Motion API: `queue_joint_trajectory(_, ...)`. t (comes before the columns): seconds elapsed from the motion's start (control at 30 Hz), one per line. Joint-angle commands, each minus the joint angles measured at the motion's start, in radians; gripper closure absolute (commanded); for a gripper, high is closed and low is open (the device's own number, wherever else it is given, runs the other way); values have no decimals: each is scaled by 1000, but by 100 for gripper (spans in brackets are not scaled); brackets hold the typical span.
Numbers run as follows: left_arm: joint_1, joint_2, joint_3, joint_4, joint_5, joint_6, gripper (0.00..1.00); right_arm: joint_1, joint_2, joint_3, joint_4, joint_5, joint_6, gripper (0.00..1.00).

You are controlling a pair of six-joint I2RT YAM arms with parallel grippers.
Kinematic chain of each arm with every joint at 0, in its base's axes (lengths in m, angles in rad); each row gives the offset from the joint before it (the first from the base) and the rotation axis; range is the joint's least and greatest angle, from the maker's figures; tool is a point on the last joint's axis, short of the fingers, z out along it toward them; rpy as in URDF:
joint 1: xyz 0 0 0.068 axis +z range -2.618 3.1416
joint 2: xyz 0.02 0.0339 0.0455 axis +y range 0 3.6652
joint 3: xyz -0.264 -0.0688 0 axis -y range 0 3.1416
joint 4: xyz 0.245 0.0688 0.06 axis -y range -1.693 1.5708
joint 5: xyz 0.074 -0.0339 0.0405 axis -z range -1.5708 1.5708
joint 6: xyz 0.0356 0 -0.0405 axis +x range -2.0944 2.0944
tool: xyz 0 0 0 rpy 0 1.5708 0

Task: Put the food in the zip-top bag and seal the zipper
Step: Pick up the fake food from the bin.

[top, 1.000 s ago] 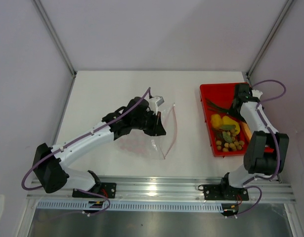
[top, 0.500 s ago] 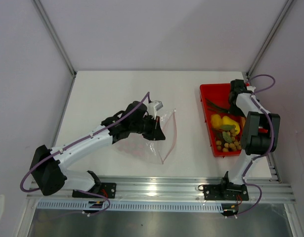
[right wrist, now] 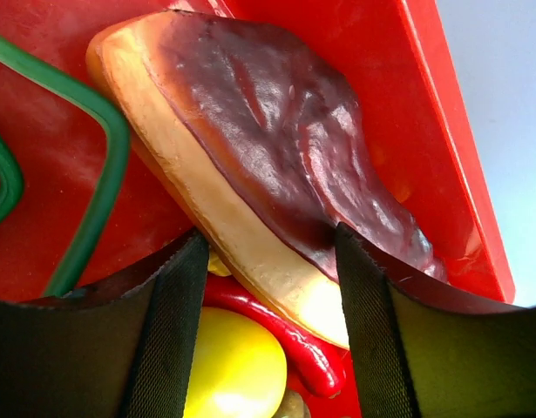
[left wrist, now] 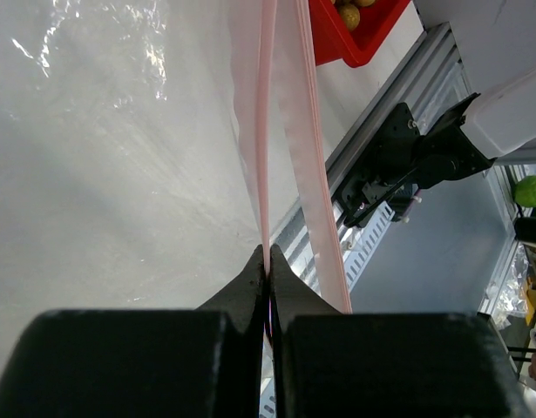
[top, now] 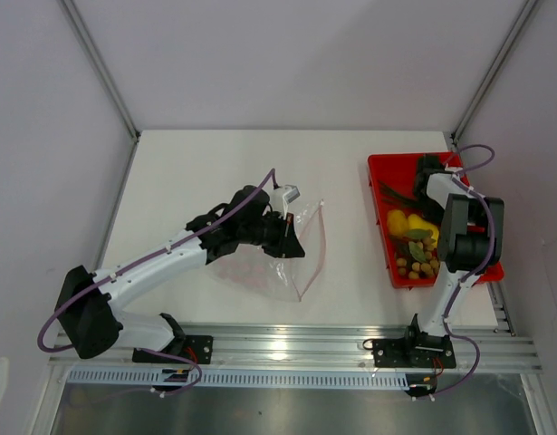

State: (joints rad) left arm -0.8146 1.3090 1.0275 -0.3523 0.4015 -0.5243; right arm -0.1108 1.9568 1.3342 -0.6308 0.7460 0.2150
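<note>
The zip-top bag [top: 276, 261] lies floppy on the white table. My left gripper [top: 287, 237] [left wrist: 268, 259] is shut on one lip of its pink zipper [left wrist: 266, 131]. The other lip [left wrist: 309, 174] hangs free beside it, so the mouth gapes. The food sits in the red tray [top: 378, 169]. There my right gripper [top: 429, 174] [right wrist: 268, 239] straddles the dark red piece of meat with a tan edge, and the jaws are still closing on it. Under the meat lie a red chili [right wrist: 289, 340] and a yellow pepper [right wrist: 237, 370]. The green onion [right wrist: 98, 174] curls at the left.
More yellow peppers [top: 410, 223] and small yellow-brown potatoes [top: 419, 265] fill the near half of the tray. The aluminium rail [top: 287, 349] with both arm bases runs along the near edge. Grey walls and corner posts close in the table.
My right gripper has dropped into the far end of the tray and narrowed its jaws around the meat. The left gripper has shifted slightly with the bag, still shut on it.
</note>
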Motion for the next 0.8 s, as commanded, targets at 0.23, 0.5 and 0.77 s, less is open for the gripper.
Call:
queue_joint_trajectory(0.23, 8, 21, 3, 44, 51, -19, 100, 43, 91, 48, -16, 150, -5, 37)
queue_joint_trajectory(0.5, 8, 24, 28, 12, 45, -19, 99, 65, 76, 59, -43, 228, 30, 100)
queue_joint_trajectory(0.77, 6, 32, 75, -31, 49, -17, 99, 158, -185, 82, -131, 269, 37, 100)
